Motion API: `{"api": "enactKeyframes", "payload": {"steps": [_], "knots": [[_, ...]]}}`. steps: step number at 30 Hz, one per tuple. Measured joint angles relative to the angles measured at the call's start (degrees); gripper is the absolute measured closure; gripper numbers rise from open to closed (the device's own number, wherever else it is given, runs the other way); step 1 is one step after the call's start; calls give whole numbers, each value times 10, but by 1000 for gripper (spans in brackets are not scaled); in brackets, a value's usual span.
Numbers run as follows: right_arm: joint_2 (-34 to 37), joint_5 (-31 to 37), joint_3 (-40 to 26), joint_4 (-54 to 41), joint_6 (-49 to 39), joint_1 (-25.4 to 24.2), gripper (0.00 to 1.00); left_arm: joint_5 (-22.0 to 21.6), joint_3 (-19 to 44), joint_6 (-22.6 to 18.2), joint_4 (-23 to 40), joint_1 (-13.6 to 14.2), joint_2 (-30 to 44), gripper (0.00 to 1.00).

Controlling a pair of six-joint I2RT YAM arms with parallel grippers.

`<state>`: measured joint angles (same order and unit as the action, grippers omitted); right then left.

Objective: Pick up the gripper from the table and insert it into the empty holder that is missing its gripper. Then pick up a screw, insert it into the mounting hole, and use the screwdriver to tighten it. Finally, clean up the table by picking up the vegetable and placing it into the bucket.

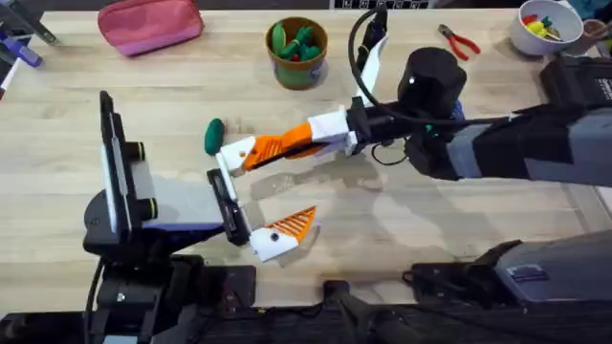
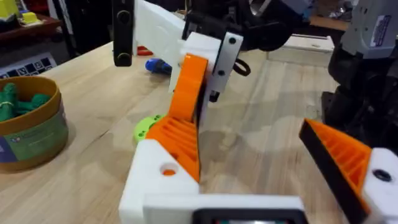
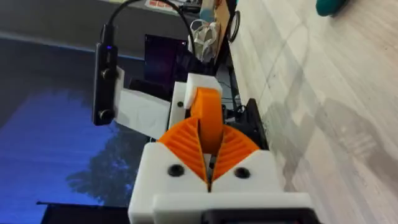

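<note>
**Right arm reaches across, pads pinched on the left arm's fingertip**

The right arm comes in from the right side of the table, stretched low and nearly level across the middle, its wrist pointed at the left arm. The right gripper point(image 1: 256, 150) has its two orange ribbed pads point(image 3: 186, 146) drawn together to a narrow wedge, and they pinch an orange fingertip point(image 3: 208, 118) between them, right at the end of a white finger base point(image 1: 234, 153) on the left arm.

The left arm sits folded low at the lower left, its wrist facing right. The left gripper point(image 1: 256, 196) is spread wide: one finger meets the right gripper's pads, the other finger point(image 1: 279, 234) lies well apart nearer the table's front edge, with nothing between the two.

From the left wrist view, the right gripper's orange fingertip point(image 2: 189, 84) stands tilted over the left arm's own ribbed pad point(image 2: 177, 140), touching it.

The vegetable point(image 1: 213, 135), dark green, lies on the table point(image 1: 459, 229) just beside the meeting fingers, on their far side. The bucket point(image 1: 297, 53) stands well behind near the far edge, green pieces inside. Red-handled pliers point(image 1: 460, 41) lie toward the far right, a white bowl point(image 1: 545, 27) in the corner, a pink pouch point(image 1: 151, 24) far left.
</note>
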<state>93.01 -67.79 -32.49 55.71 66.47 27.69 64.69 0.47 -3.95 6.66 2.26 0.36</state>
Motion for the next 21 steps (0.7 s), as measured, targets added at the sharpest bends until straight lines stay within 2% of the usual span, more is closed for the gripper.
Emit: {"api": "enactKeyframes", "payload": {"steps": [21], "knots": [[0, 24, 0, 1, 7, 15, 997, -5, 0, 6, 0, -3, 0, 14]]}}
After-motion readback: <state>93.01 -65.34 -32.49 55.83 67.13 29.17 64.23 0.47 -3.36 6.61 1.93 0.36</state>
